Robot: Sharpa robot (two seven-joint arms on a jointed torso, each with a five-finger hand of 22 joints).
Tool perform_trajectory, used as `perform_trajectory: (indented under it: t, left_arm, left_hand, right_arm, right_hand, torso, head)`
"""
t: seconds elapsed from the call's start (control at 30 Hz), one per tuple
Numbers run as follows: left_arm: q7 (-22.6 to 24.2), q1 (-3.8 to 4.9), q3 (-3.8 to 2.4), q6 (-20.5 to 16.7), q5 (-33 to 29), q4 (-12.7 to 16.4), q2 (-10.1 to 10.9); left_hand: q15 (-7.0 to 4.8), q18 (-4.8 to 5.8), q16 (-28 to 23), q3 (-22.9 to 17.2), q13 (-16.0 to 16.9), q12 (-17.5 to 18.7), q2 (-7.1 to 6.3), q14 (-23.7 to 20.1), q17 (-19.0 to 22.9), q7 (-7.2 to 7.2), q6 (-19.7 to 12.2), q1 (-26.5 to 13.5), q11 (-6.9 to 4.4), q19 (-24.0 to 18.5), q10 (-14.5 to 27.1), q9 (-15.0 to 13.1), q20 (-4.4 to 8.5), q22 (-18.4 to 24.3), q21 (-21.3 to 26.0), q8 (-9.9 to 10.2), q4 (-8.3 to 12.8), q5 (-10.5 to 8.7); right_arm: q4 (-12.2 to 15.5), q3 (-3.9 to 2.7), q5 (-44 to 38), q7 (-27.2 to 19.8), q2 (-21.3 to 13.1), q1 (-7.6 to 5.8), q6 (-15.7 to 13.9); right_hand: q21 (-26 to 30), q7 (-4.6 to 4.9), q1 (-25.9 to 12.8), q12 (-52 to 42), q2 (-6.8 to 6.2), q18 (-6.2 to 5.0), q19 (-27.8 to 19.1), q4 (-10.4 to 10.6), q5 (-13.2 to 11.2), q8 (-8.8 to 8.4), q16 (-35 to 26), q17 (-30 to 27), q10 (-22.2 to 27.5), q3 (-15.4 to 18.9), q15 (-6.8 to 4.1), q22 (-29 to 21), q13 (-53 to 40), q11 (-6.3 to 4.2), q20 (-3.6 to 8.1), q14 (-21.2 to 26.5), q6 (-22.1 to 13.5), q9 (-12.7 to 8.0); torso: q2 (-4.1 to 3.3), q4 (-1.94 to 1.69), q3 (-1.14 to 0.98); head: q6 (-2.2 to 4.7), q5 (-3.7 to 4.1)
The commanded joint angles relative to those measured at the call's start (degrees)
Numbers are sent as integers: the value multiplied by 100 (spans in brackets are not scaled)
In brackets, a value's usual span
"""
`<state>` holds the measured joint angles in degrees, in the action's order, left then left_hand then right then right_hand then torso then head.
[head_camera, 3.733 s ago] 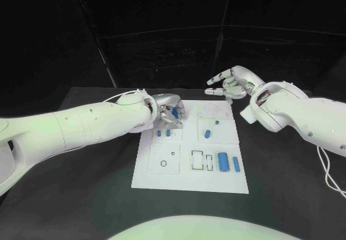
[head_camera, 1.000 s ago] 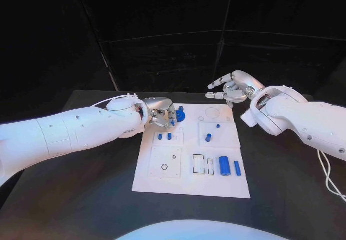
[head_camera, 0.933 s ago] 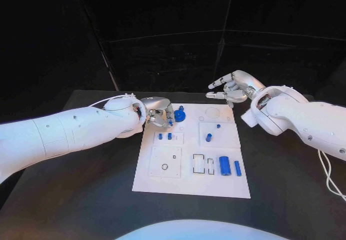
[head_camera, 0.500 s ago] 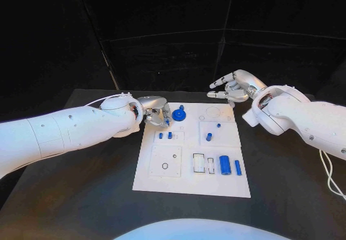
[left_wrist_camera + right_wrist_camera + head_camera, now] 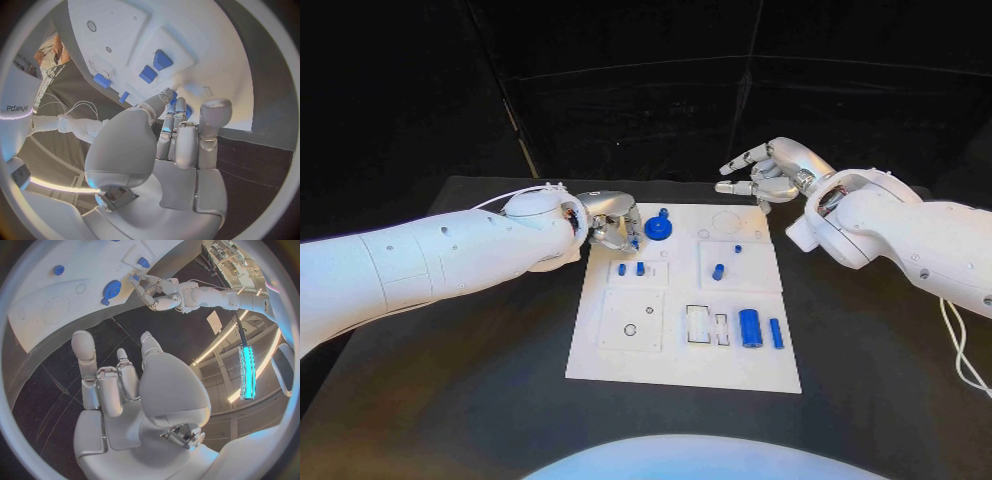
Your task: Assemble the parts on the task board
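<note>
The left hand (image 5: 606,226), fingers curled around a small blue part, sits beside the round blue part (image 5: 658,231) on the white board (image 5: 678,370). The right hand (image 5: 764,175) hovers beyond, fingers spread. Next probably comes another loose part.

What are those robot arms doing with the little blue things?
The robot is putting small blue parts together on a white task board. Its left hand is at the board's far left corner, right beside a round blue part, and holds a small blue part. The right hand hovers open over the black table past the board's far edge. Other blue parts lie on the board.
</note>
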<state>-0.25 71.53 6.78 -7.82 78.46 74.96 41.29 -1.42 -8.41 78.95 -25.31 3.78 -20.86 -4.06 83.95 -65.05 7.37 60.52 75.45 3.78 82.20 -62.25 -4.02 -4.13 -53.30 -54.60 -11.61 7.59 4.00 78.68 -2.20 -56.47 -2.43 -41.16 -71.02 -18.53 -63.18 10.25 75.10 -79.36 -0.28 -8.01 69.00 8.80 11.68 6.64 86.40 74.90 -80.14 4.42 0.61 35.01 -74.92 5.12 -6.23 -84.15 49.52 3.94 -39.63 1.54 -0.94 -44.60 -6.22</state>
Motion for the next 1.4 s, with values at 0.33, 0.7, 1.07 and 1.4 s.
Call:
perform_trajectory:
  t: [0.33, 0.7, 1.07, 1.4]
  left_arm:
    - [-90, -12, 0, 259, -22, -71, -62]
    - [-54, -13, 1, 295, -50, -64, -65]
    - [-2, -13, 1, 167, -112, -95, -87]
    - [5, -13, 1, 143, -116, -107, -115]
  left_hand:
    - [17, 102, 13, -30, 10, 31, -69, 163, 10, 4, 51, -27, -17, 26, -55, -6, -18, -14, -44, 31, -21, -36]
    - [-2, 108, 3, -42, 21, 36, -78, 156, 42, -34, 116, -46, -46, 26, -127, -18, -10, -75, -94, 23, -28, -49]
    - [-5, 118, -5, -48, 20, 46, -83, 152, 59, -40, 109, -44, -51, 33, -126, -15, -8, -129, -144, 33, -23, -48]
    - [-6, 120, -8, -51, 19, 49, -82, 150, 66, -42, 107, -43, -52, 33, -125, -15, -7, -140, -153, 36, -23, -47]
  right_arm:
    - [17, -4, 13, -47, -3, -9, 25]
    - [0, -4, 13, -53, 20, -8, 28]
    - [-37, -4, 29, -66, 66, 1, 30]
    - [-44, -4, 38, -70, 76, 12, 36]
  right_hand:
    - [30, -9, -7, 17, 63, -115, -36, 10, 27, -30, -16, 655, 37, 23, -17, -7, -72, -5, -8, -396, -41, -6]
    - [30, -9, -7, 17, 63, -115, -36, 10, 27, -30, -16, 655, 37, 23, -17, -7, -72, -5, -8, -396, -41, -6]
    - [30, -9, -7, 17, 63, -115, -36, 10, 27, -30, -16, 655, 37, 23, -17, -7, -72, -5, -8, -396, -41, -6]
    - [30, -9, -7, 17, 63, -115, -36, 10, 27, -30, -16, 655, 37, 23, -17, -7, -72, -5, -8, -396, -41, -6]
  torso:
    - [3, -1, 3]
    - [-1, -7, 4]
    - [6, -2, 3]
    - [3, -1, 2]
  head:
    - [-16, 3]
    - [-36, 13]
    - [-28, 11]
    - [-29, 16]
